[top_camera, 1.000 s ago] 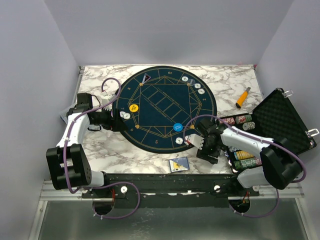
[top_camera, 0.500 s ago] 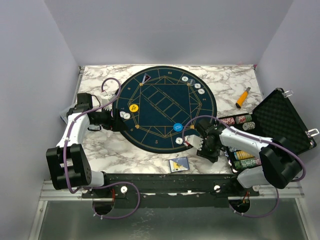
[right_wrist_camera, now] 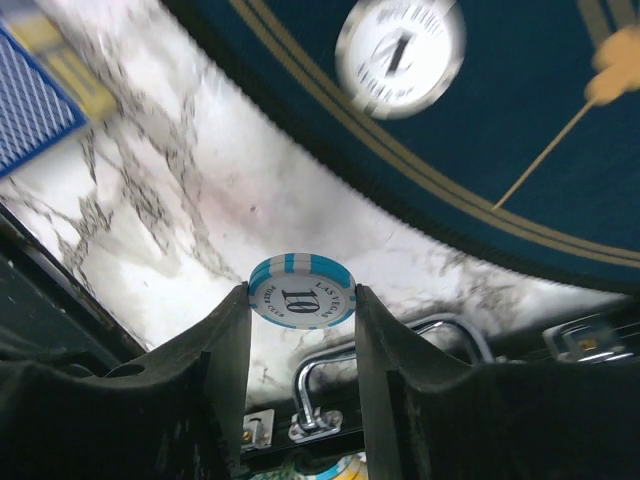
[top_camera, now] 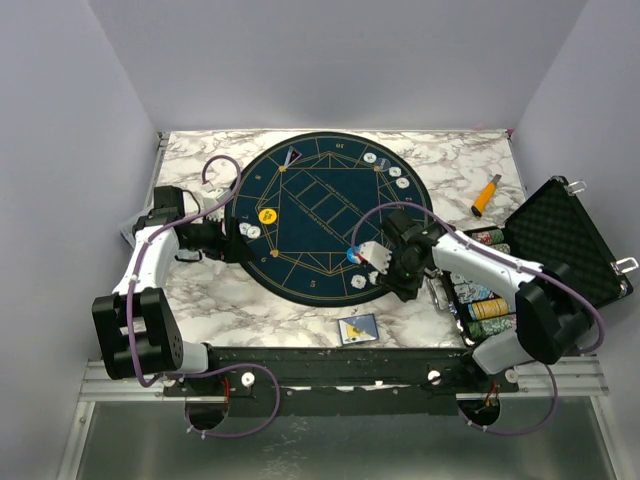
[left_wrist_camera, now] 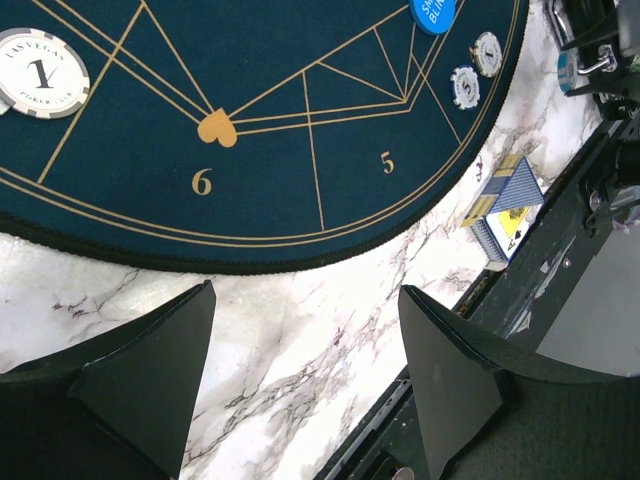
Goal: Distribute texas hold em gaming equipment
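Your right hand [right_wrist_camera: 300, 300] is clamped on a chip [right_wrist_camera: 300, 290], pinched by its rim with the printed face toward the wrist camera; the grip looks centred, with both fingers [right_wrist_camera: 228, 340] bearing on opposite edges. Your left hand [left_wrist_camera: 305, 290] stands apart and holds nothing, low over the bare desk [left_wrist_camera: 300, 300] just outside the mat [left_wrist_camera: 300, 60]; leave it there, out of the way.

The step in hand, as I judge it, is carrying this chip to a seat on the mat. Do it well by not loosening until the chip is low over the felt; a chip let go from high up may roll or bounce off its mark. Travel level, then come down straight; part the fingers only as far as frees the rim. Mind the second chip [right_wrist_camera: 400, 55] lying just inside the mat's edge, and the blue button [left_wrist_camera: 433, 12] near it; pass above them, not through them.

The held chip hangs over marble just outside the mat's rim, with the second chip beyond it on the felt and the cards [right_wrist_camera: 35, 100] off to one side on the desk; the case [top_camera: 560, 250] sits close by to the right.
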Motion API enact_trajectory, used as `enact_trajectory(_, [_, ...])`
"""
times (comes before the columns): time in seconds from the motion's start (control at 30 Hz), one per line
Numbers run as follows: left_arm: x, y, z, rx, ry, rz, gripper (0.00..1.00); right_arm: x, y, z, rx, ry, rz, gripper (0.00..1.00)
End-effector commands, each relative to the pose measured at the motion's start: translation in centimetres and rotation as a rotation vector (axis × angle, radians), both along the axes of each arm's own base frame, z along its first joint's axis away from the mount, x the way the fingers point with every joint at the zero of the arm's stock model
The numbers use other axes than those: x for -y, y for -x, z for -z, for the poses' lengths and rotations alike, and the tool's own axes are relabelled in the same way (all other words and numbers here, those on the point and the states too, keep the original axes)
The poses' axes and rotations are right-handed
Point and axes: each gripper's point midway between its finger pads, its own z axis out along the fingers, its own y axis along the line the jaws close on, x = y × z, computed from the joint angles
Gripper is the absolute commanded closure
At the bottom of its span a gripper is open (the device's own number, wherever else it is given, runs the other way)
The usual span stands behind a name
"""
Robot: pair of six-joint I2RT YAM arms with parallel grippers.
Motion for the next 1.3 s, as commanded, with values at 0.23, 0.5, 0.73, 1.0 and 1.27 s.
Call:
enact_trajectory(0.23, [-1.0, -0.6, -1.4, 0.018, 0.055, -0.042, 0.24, -11.1, -6.1, -4.2, 0.07, -0.191, -0.058, 0.92])
enact_trajectory(0.5, [-3.1, -0.8, -2.0, 0.017, 0.107, -0.125, 0.24, -15.4, -8.0, -2.6, 0.072, -0.191, -0.069, 0.92])
enact_trajectory(0.73, [-3.3, -0.9, -2.0, 0.016, 0.121, -0.129, 0.25, -13.2, -8.8, -1.9, 0.093, -0.149, -0.013, 0.91])
enact_trajectory(1.0, [-3.3, -0.9, -1.9, 0.01, 0.12, -0.131, 0.25, -8.5, -10.7, -0.6, 0.073, -0.112, 0.08, 0.91])
enact_trajectory(1.27, [-3.3, -0.7, -1.8, 0.018, 0.1, -0.128, 0.25, -6.5, -11.3, 0.7, 0.057, -0.089, 0.112, 0.89])
